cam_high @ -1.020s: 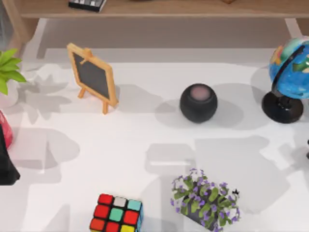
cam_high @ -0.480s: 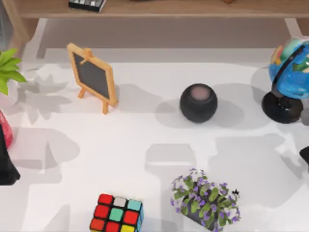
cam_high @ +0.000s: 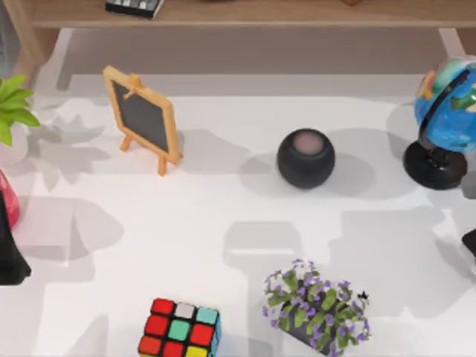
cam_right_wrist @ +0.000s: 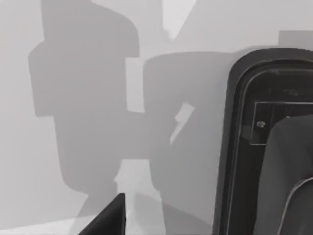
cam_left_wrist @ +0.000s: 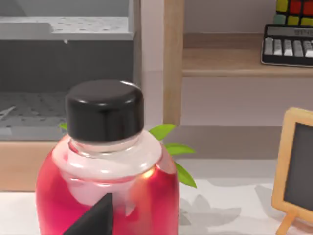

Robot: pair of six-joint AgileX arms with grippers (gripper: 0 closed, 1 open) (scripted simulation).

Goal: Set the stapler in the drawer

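A black stapler (cam_right_wrist: 266, 147) with a rounded base rim lies on the white table, close under my right gripper in the right wrist view. My right gripper (cam_high: 470, 239) is a dark shape at the top view's right edge, below the globe. My left gripper (cam_high: 9, 256) sits parked at the left edge beside a red bottle (cam_left_wrist: 105, 181) with a black cap. Behind that bottle, the left wrist view shows a grey unit with perforated panels (cam_left_wrist: 34, 110), which may be the drawer.
A small chalkboard easel (cam_high: 143, 117), a dark round speaker (cam_high: 306, 158), a globe (cam_high: 446, 119), a purple flower pot (cam_high: 316, 306) and a colour cube (cam_high: 179, 329) stand on the table. A wooden shelf (cam_high: 245, 13) runs along the back. A green plant (cam_high: 13, 104) is at the left.
The dark shape of my right arm has come farther into the top view at the right edge, and its shadow's left edge has drawn back rightward. The left arm and the table objects have not moved.
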